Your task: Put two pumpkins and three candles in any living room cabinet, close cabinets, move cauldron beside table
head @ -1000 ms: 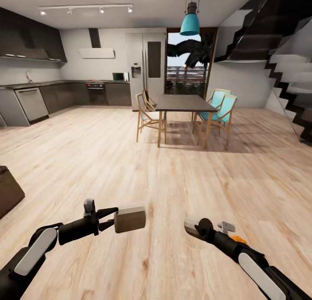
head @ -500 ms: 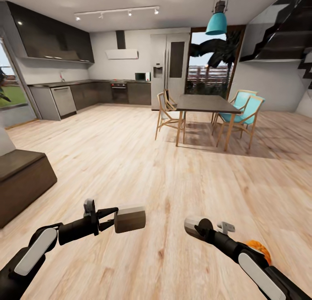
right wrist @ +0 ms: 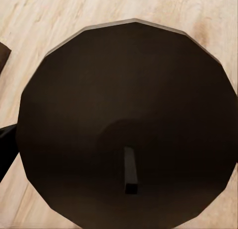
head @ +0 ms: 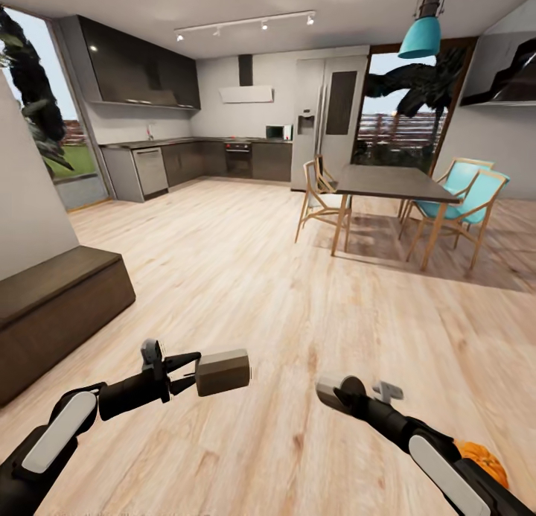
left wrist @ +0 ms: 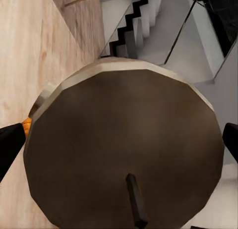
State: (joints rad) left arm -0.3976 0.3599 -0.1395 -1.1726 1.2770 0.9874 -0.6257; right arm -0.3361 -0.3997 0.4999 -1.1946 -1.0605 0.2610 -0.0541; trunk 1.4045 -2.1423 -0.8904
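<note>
The left gripper [head: 192,374] is closed on a short dark-brown cylindrical candle with a pale rim [head: 222,371], held out sideways above the light wood plank floor [head: 246,278]. In the left wrist view the same candle's round brown end face [left wrist: 124,149] shows its thin black wick, with black fingertips [left wrist: 10,144] at either edge. The right gripper [head: 327,391] grips a second dark cylindrical candle [head: 330,392], seen end-on from the head; in the right wrist view its dark round face [right wrist: 129,120] carries a short wick, with a black fingertip [right wrist: 7,142] at one edge.

A round orange pumpkin [head: 482,460] sits on the floor at the near right, partly hidden behind the right forearm. The long, low dark-brown wood cabinet [head: 52,307] stands at the near left against a pale wall, its front shut, its inside hidden.

Further off on the right is a dark-topped dining table [head: 391,182] with wooden chairs having teal seats [head: 465,196]. A dark kitchen lies at the far left
</note>
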